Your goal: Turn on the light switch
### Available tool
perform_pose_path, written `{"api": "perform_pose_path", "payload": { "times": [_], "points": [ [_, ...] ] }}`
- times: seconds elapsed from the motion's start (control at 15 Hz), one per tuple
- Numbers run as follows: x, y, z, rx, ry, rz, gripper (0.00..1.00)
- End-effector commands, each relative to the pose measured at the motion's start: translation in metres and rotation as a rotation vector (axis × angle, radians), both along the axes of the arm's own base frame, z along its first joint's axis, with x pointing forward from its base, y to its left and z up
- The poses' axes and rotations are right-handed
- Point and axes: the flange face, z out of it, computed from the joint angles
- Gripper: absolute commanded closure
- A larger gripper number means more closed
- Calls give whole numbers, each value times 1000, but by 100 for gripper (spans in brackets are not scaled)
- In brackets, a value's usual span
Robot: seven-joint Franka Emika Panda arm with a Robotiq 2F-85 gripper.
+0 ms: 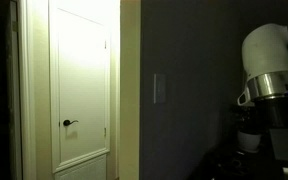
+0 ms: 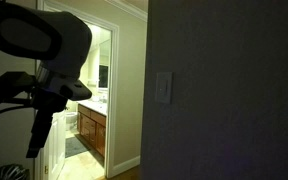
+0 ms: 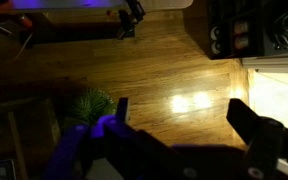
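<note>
— What's closest to you?
— My end effector, seen in the wrist view over the wood floor. Its fingers stand well apart.
— And the light switch?
— Farther off, in both exterior views. It sits upright on the dark wall, well apart from my arm. Past it stands a lit white door.

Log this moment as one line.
wall: dark | switch: untouched | arm: apart from switch | end effector: open, empty, facing wood floor
</note>
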Motion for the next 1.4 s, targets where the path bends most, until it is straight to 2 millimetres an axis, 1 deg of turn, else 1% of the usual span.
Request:
{"api": "perform_pose_path", "payload": {
  "times": [0.0,0.4,0.67,0.93,1.13,1.33],
  "points": [
    [0,0,0,0,1,0,0],
    [0,0,0,0,1,0,0],
    [9,-6,0,-35,-10,-10,0],
    [26,-25,9,-80,-81,-30,0],
    [43,-38,22,-118,-161,-53,0],
    [58,-47,37,-148,-244,-75,0]
  ]
}}
